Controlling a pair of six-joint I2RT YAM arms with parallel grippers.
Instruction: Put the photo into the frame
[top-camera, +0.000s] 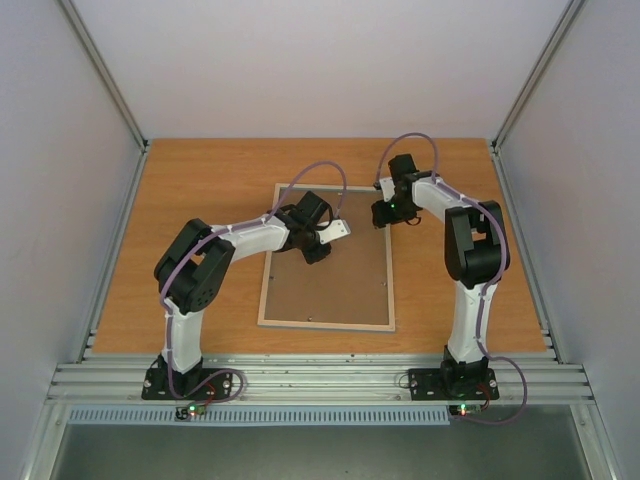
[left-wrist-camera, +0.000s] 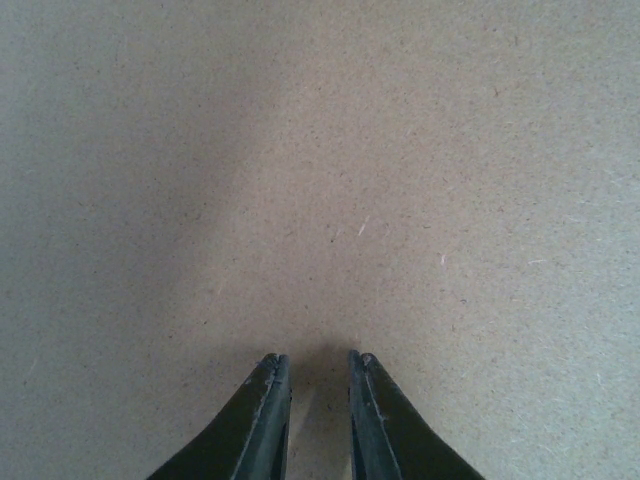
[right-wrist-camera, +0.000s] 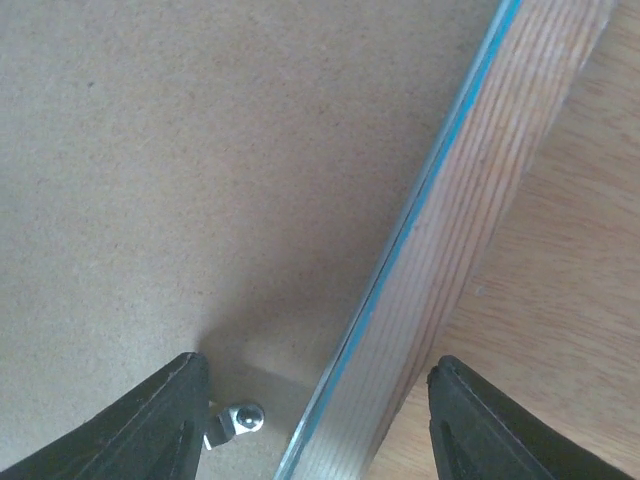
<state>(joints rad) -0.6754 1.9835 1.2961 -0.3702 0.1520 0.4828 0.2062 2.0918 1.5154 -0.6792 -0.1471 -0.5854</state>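
Right wrist: right pincer (right-wrist-camera: 320, 368) wide, straddling frame (right-wrist-camera: 480, 200) rail beside metal clip (right-wrist-camera: 240, 418); frame face-down on surface (top-camera: 200, 180). Left pincer (left-wrist-camera: 318, 362) narrow, empty, over backing board (left-wrist-camera: 320, 180). Photo unseen, probably under board. Risk: snagging rail, tilting frame, shifting board.

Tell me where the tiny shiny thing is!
Start at the big frame lying on the orange table. Follow its right-hand rail up to the right gripper, whose open fingers straddle it. The clip sits just inside, a shiny silver bit on the dull brown board.
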